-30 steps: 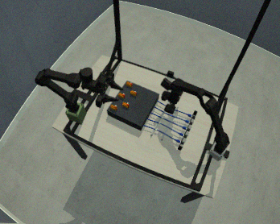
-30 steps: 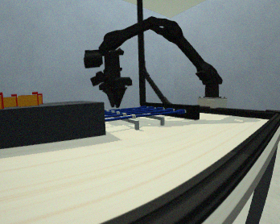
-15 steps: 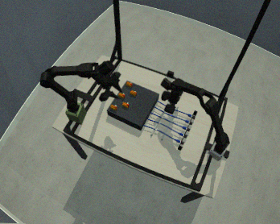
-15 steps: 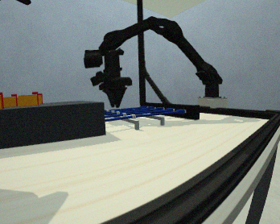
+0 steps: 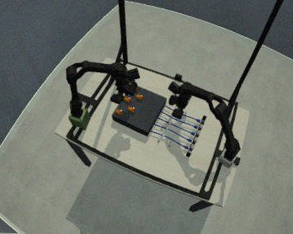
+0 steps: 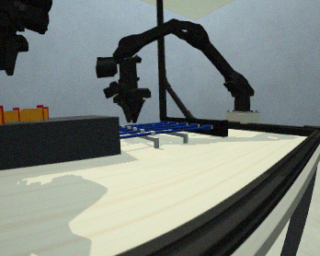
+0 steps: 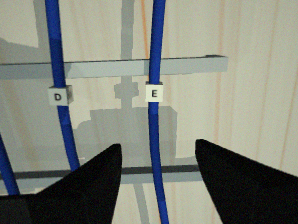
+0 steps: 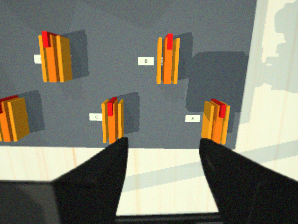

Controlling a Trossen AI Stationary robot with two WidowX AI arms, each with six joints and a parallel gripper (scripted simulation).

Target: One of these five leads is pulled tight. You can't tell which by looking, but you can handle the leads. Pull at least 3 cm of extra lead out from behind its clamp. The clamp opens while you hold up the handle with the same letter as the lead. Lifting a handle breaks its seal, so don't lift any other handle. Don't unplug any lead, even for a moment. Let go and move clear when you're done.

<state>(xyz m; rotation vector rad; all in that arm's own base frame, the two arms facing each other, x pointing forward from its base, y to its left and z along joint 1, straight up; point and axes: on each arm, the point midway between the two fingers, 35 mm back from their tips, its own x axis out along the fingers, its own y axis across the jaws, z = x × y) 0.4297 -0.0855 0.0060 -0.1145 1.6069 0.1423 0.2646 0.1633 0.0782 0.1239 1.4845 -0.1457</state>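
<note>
Pale tabletop underlies gently curved blue lead E; left fingers and right fingers stand half-open, empty.

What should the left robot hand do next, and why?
I think the left gripper should move over to another lead and gently squeeze to test it: its fingers are apart, it has already gripped E and let go, and looks can't show tightness.

Pale table under dark box

Both arms bent, left gripper and right gripper pointing down, fingers partly open.
</note>
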